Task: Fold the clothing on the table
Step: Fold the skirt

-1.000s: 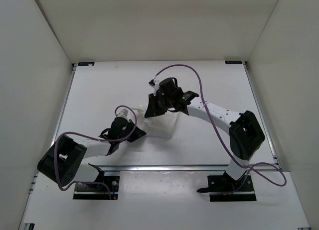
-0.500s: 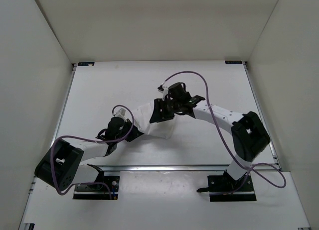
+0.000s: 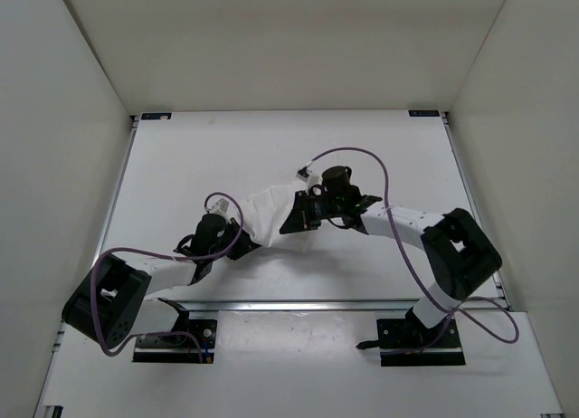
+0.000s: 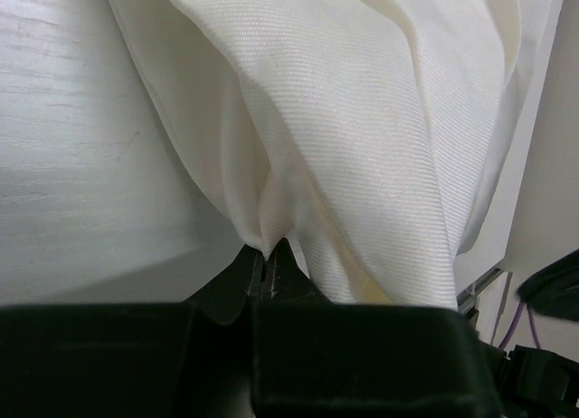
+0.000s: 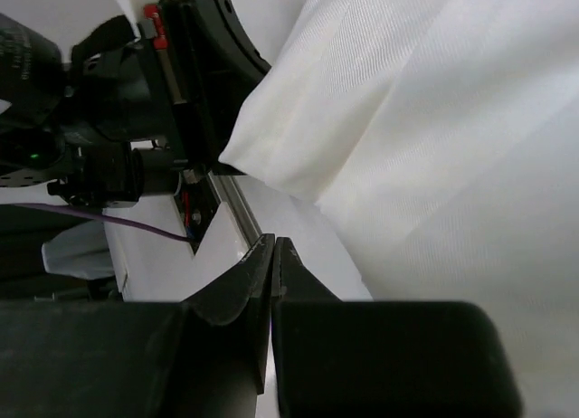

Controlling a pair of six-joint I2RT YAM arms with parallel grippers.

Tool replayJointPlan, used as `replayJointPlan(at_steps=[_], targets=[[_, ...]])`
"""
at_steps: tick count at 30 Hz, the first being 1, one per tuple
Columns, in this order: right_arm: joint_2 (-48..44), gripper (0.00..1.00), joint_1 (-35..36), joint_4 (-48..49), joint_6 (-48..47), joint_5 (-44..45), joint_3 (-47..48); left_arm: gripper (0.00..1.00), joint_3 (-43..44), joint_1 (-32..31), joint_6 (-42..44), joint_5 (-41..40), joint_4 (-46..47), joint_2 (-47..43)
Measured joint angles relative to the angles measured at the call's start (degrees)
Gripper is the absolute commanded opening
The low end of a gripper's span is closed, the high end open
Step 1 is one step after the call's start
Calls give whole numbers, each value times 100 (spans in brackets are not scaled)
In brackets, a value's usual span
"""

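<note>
Clothing point(image 4: 380, 147) is thin, white, finely ribbed fabric, bunched.

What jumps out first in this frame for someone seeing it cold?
The white clothing is bunched up in the middle of the table. The left gripper is pinched shut on a fold of it; the right gripper is shut beside the cloth, apparently holding nothing.

white clothing point(image 3: 269, 215) bunched, on white table point(image 3: 194, 156)
</note>
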Motion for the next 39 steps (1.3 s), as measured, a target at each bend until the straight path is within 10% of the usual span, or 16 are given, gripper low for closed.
replayJointPlan(at_steps=[12,20,33,39], targets=[[2175,0,-503,555,782,-173,529,0,-442,7,31,109,-472,-1185],[2328,0,-466,122,673,-22,1191,75,-452,166,155,358,-1335,-2365],[608,0,-315,295,404,-306,748,53,39,920,162,820,-3178,-4463],[686,0,109,380,361,-258,564,59,1119,863,562,841,-3987,-4428]])
